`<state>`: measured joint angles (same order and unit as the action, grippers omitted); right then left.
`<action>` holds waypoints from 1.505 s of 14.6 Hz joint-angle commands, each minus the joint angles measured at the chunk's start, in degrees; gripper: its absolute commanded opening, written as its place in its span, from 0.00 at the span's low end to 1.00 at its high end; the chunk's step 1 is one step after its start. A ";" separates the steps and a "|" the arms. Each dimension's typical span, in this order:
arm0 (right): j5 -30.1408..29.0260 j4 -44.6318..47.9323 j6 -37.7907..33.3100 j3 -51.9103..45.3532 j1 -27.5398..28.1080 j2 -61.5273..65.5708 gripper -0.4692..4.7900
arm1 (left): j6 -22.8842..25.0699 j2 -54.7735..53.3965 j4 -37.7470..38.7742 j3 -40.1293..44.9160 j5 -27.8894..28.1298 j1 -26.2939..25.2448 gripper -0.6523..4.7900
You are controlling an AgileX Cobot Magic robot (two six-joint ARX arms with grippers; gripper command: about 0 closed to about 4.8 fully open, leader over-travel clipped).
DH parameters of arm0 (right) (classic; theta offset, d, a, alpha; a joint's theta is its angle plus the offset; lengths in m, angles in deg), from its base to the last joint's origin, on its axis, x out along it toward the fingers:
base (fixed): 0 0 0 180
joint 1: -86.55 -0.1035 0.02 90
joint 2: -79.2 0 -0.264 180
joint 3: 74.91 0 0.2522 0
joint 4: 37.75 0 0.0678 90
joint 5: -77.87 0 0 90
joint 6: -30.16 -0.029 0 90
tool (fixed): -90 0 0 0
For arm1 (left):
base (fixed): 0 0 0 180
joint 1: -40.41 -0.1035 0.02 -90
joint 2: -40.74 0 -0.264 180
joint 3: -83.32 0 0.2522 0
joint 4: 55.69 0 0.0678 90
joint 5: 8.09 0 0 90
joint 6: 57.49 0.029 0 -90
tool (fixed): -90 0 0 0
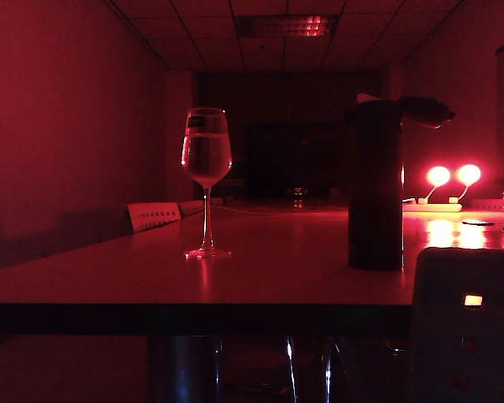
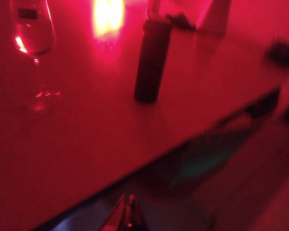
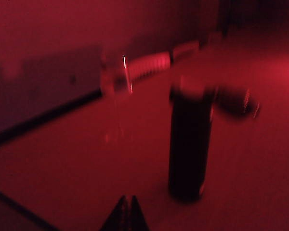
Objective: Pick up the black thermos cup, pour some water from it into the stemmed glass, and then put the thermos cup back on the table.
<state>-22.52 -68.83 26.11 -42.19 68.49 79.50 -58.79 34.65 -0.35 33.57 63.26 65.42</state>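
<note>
Standing upright and apart on table: thermos right, lid flipped open sideways for pouring, glass left holding water; left gripper and right gripper hanging back near table edge, fingers closed, holding nothing.

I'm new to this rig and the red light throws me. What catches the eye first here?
Two glaring lamps far back on the right. Then the black thermos cup, standing right of centre on the table with its lid flipped sideways, and the stemmed glass upright to its left, apart from it, holding some liquid.
</note>
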 commanded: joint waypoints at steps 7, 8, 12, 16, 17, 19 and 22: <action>6.08 15.93 -1.01 -18.73 0.02 -0.11 0.08 | -8.59 0.09 -45.46 35.54 7.91 0.04 0.11; 7.13 15.74 -1.07 -18.73 0.02 -0.11 0.08 | -8.37 0.02 -43.69 35.60 11.52 0.04 0.11; 6.56 11.21 -2.27 -18.71 0.02 -0.11 0.09 | -9.84 0.09 -42.91 35.60 10.93 0.04 0.11; 6.62 11.15 -2.19 -18.71 0.02 -0.11 0.09 | -9.86 0.15 -42.88 35.60 10.95 0.02 0.11; 6.62 11.13 -2.19 -18.71 0.22 -0.11 0.09 | -9.84 0.92 -42.77 35.58 10.95 -0.26 0.11; 6.12 11.15 -2.16 -18.71 3.26 -0.11 0.09 | -9.86 3.96 -42.36 35.58 6.58 -6.27 0.11; 5.55 11.17 -2.16 -18.71 13.57 -0.11 0.09 | -9.84 5.70 -43.39 35.58 5.86 -18.36 0.11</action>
<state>-16.90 -58.56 24.05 -60.72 80.27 79.41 -68.72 40.40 -42.97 69.13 69.40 49.25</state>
